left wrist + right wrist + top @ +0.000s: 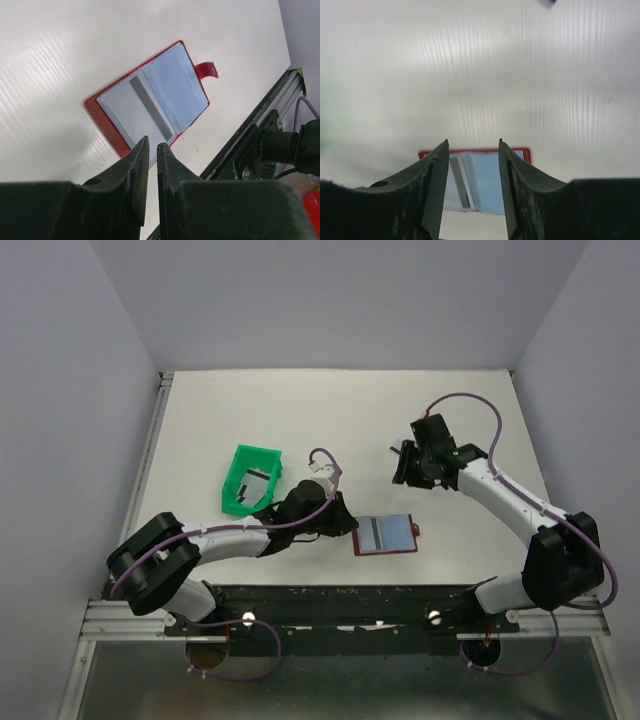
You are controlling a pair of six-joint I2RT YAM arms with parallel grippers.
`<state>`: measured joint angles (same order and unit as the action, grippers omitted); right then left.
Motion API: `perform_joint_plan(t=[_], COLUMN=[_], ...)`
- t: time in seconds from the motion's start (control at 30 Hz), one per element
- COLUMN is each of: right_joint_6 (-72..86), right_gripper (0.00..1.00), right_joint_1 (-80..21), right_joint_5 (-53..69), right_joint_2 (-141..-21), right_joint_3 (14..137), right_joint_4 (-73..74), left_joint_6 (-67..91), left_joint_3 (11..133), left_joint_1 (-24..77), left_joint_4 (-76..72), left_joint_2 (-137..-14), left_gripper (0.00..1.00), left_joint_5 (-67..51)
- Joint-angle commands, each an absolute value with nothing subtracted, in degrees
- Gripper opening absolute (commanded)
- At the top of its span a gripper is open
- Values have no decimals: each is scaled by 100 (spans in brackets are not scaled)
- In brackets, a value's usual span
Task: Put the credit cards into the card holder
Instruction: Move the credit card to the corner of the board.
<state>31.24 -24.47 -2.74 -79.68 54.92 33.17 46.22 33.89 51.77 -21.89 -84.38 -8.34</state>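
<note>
The stitched red card holder [175,87] was seen open on the smooth white table beyond the narrowly parted left hand [152,145] and the half-open right hand [472,142].

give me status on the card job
Left tool barely open, empty, at holder edge. Right tool open, empty, hovering beyond. Holder lies open, one card in; more cards in tray. Nothing in the way.

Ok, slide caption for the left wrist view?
Left gripper, fingers barely parted, at the edge of the open card holder; one credit card already inside.
</note>
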Motion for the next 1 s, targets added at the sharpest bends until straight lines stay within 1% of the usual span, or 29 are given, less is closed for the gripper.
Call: perform_joint_plan(t=[0.0, 0.13, 0.2, 0.27, 0.33, 0.47, 0.53, 0.57, 0.7, 0.73, 0.8, 0.83, 0.87, 0.93, 0.97], right_joint_6=[2988, 3058, 3094, 3155, 3234, 3296, 3261, 3252, 3182, 3182, 3182, 3182, 3182, 3164, 3129], right_gripper=[53, 53, 51, 50, 50, 51, 51, 51, 53, 53, 54, 54, 54, 54, 54], right_joint_1=[-1996, -1565, -1407, -1345, -1345, -1336, -1345, -1345, -1336, -1336, -1319, -1318, -1318, -1310, -1310], right_joint_5=[-932, -835, -730, -782, -853, -739, -651, -616, -703, -747, -782, -765, -747, -634, -598], right_joint_2=[-8743, -9613, -9887, -9845, -9424, -8273, -7737, -7447, -6270, -5927, -5399, -5170, -4933, -4598, -4466], right_joint_3=[6721, 7671, 8101, 8139, 7772, 6972, 6655, 6505, 5951, 5872, 5740, 5696, 5661, 5616, 5608], right_joint_4=[3621, 3647, 3726, 3744, 3491, 3313, 3488, 3594, 3858, 3963, 4130, 4166, 4210, 4263, 4297], left_joint_6=[4184, 4096, 4017, 3851, 3561, 3068, 2761, 2638, 2286, 2216, 2145, 2127, 2118, 2092, 2083], left_joint_3=[3691, 3779, 3823, 4068, 4550, 6122, 7158, 7877, 10050, 10420, 11115, 11431, 11722, 12040, 12172], left_joint_1=[5159, 5045, 4940, 4826, 4685, 4500, 4482, 4482, 4491, 4491, 4482, 4482, 4482, 4482, 4482], left_joint_4=[-1153, -546, -449, -352, -159, 349, 815, 1165, 2406, 2556, 2829, 2926, 2944, 2796, 2725], left_joint_2=[-7911, -7647, -7559, -7576, -7821, -8953, -9665, -10077, -11554, -11827, -12390, -12567, -12751, -13024, -13147], left_gripper=[27, 32, 35, 40, 46, 50, 52, 54, 70, 71, 72, 71, 67, 63, 58], left_joint_5=[-282, -53, 140, 202, 176, -148, -219, -246, -202, -193, -193, -237, -333, -500, -579])
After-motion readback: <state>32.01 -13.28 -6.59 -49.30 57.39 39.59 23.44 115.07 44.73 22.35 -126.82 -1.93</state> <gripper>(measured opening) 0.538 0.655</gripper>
